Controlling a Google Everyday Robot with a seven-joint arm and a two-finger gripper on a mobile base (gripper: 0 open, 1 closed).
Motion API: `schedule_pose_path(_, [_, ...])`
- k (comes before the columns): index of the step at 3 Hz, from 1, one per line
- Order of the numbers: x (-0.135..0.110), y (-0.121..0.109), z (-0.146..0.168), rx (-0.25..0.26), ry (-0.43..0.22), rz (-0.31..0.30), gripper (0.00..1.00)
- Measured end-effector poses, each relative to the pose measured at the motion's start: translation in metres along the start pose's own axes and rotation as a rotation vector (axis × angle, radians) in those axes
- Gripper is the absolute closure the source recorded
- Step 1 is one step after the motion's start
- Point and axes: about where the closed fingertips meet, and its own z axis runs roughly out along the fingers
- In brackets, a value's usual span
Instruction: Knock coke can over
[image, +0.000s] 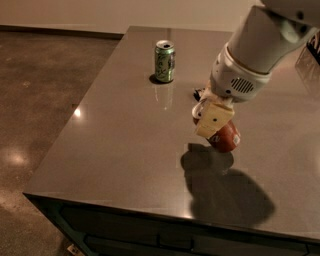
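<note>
Two drink cans share one tabletop in the camera view: a green can (164, 61) standing upright toward the far left part of the surface, and the red coke can (228, 140), tilted well off vertical near the table's middle right, with its upper end partly hidden. One gripper (212, 124) on one white arm (260, 45), which reaches in from the upper right, sits right against the coke can, its cream-coloured pad overlapping the can's upper left side. Whether the gripper is clamped on the can or only pressing against it cannot be told, nor whether the can's lower end touches the surface. One small dark object (198, 93) lies just behind the gripper, too indistinct to identify. The two cans are well apart.

The table (125, 150) is a dark grey, glossy slab; it mirrors the green can and carries a broad shadow (227, 192) beneath the arm and the coke can. Beyond its left edge lies a brown polished floor (35, 100) with spots of reflected light, ending at a pale wall (100, 15) with a dark baseboard.
</note>
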Motion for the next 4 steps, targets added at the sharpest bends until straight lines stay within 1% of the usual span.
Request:
schedule_pose_path(1, [0.01,-0.012,0.009,0.007,0.123,-0.017,0.65])
schedule_pose_path(2, [0.017,-0.021,0.022,0.0,0.217,-0.033,0.41])
schedule_pose_path(3, [0.021,-0.025,0.038,-0.011,0.287,-0.051,0.09])
schedule_pose_path(4, [0.022,-0.026,0.047,-0.019,0.305,-0.052,0.0])
